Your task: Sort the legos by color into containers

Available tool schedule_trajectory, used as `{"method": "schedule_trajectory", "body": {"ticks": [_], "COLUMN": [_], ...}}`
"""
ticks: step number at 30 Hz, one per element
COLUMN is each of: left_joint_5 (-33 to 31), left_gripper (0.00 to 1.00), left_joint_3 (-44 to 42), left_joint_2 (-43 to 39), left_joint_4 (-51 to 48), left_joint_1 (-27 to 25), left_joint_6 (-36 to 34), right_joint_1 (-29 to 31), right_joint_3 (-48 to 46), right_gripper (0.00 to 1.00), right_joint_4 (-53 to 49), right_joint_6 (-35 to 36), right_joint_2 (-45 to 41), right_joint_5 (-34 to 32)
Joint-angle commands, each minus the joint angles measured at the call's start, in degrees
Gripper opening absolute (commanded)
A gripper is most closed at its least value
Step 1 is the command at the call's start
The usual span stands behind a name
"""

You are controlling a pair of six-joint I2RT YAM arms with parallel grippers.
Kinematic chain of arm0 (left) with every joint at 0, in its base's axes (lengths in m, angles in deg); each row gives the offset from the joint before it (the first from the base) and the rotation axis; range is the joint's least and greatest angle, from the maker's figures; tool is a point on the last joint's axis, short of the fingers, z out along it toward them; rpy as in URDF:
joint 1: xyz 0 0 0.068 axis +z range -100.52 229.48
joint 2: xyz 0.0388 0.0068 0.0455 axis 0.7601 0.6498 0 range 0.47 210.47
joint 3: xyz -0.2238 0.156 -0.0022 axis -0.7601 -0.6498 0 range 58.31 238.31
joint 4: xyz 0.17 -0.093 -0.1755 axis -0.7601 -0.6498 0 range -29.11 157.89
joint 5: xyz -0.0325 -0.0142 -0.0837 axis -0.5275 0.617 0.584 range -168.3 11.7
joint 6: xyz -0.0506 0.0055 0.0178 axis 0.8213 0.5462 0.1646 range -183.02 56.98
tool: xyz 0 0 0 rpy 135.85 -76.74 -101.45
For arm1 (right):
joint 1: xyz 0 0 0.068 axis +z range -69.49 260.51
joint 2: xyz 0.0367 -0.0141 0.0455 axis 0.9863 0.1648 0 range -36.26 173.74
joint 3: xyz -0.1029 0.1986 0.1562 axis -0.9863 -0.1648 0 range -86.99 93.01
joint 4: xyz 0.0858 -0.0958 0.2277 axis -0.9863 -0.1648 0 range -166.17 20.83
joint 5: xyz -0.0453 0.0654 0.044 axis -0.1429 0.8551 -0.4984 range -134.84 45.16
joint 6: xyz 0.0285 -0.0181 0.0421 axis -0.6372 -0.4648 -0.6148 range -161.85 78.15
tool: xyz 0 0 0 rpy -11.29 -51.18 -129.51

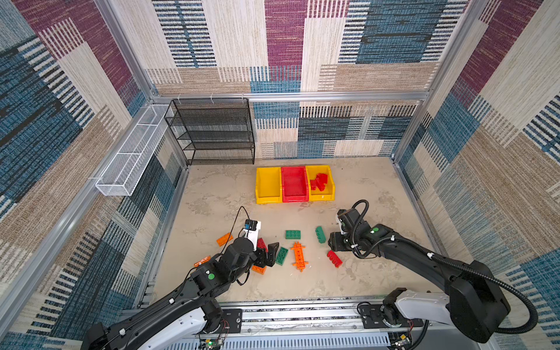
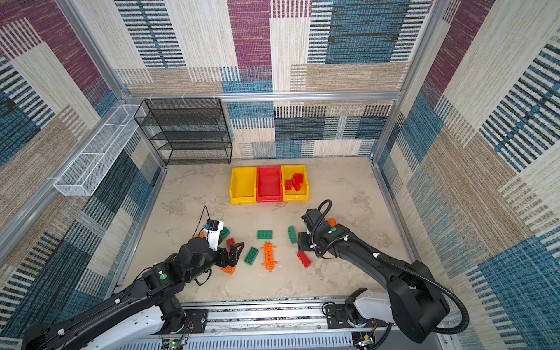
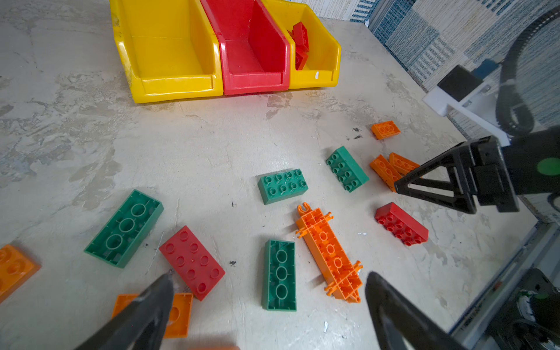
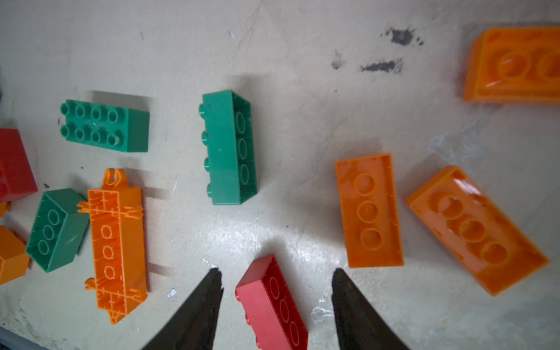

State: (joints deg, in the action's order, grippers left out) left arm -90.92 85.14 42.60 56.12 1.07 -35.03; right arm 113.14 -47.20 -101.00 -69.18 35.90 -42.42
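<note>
Three containers stand in a row: a yellow bin (image 1: 268,185), a red bin (image 1: 294,183) and a yellow bin (image 1: 321,194) holding red legos (image 1: 318,181). Green bricks (image 1: 292,234) (image 1: 320,235) (image 1: 281,256), a long orange plate (image 1: 299,256) and orange bricks (image 1: 224,238) (image 4: 369,210) lie loose on the floor. My right gripper (image 4: 276,272) is open, straddling a red brick (image 4: 272,303) on its side, with a gap at each finger. My left gripper (image 3: 268,280) is wide open and empty, low over a green brick (image 3: 278,274), with a red brick (image 3: 192,262) beside it.
A black mesh shelf rack (image 1: 212,130) stands at the back left, and a white wire basket (image 1: 133,151) hangs on the left wall. Aluminium frame rails border the floor. An orange brick (image 2: 331,222) lies just behind the right arm.
</note>
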Motion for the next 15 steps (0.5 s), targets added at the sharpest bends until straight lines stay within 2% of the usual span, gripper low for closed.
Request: {"method": "schedule_trajectory", "body": {"ticks": [1, 10, 15], "left_joint_5": [-0.87, -2.54, -2.76], "left_gripper": [0.99, 0.99, 0.99], "left_joint_3": [0.58, -0.36, -0.60], "left_joint_2": [-0.11, -1.53, -0.91], "left_joint_4": [-2.39, -3.84, -3.12], "left_joint_1": [0.05, 0.07, 0.06], "left_joint_6": [1.46, 1.98, 2.07], "right_joint_1": [1.39, 3.84, 4.59], "right_joint_3": [-1.46, -2.10, -4.00], "right_gripper": [0.58, 0.58, 0.53], "right_joint_4": [3.71, 2.87, 3.00], "right_joint_6": [-3.45, -4.69, -6.03], "right_joint_2": [1.00, 1.35, 3.06], "right_joint_5": [1.71, 1.10, 1.45]}}
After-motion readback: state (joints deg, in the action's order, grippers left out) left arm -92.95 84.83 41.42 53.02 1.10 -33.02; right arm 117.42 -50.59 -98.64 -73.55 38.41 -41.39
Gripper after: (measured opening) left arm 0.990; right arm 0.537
